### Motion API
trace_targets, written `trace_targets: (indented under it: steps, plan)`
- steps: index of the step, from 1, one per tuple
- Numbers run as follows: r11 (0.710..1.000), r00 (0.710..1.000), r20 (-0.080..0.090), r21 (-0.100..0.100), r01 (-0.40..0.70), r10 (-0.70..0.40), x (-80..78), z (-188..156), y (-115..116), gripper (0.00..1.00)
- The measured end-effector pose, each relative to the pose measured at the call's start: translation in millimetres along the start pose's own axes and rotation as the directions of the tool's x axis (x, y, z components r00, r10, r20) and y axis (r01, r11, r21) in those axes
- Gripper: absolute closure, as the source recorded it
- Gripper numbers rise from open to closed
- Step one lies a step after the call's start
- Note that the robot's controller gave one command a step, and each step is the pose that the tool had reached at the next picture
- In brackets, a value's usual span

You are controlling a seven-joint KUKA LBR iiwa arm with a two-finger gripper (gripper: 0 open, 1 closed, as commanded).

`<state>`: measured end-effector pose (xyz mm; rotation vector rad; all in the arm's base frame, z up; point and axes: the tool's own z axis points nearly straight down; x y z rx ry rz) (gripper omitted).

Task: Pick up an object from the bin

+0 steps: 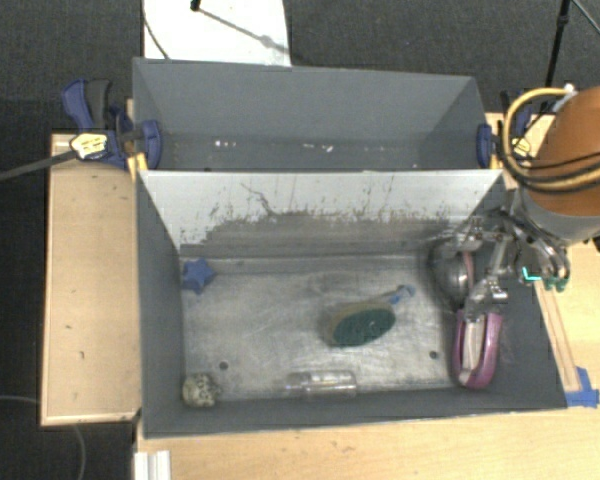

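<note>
Camera view: I see the gripper low at the right end of the bin, arm in from the right.
Nearest thing: purple-pink loop, long and narrow, strap- or handle-like; I can't say what it is exactly.
Where it lies: right end of the floor, close along the right wall, toward the near corner; its far end meets the gripper in my view.
Gripper state: I can't make out whether it is apart or together, and I can't confirm a clamp on the purple-pink loop.
Long axis: runs far-to-near in the bin, top-to-bottom in the view, leaning slightly.
Pointing: rounded end toward the near rim, other end up at the gripper.
Resting or hanging: can't tell from this angle.
Progress (my call): gripper is down at the thing, so positioning looks done; grasp unconfirmed; lift not yet done, since the loop sits at about floor level.
Left to do: secure the hold, raise it clear of the right wall, take it out.
Other things: green oval scrubber mid-floor, well apart; clear piece by the near wall; blue piece far left; grey lump in the near left corner.
</note>
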<state>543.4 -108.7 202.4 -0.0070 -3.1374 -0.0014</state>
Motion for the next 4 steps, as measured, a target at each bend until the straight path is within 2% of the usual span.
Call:
trace_targets:
  steps: [1,2,3,4]
  plan:
    - [1.0,1.0,0.002,0.001,0.025,-0.025,30.7,27,-15,0.0]
    - [0.984,0.983,0.018,0.003,0.181,-0.181,12.0,131,57,0.0]
    - [0.983,0.983,0.02,0.006,0.182,-0.182,11.2,128,55,1.0]
    - [0.99,0.989,0.016,0.004,0.144,-0.144,-8.7,-15,62,1.0]
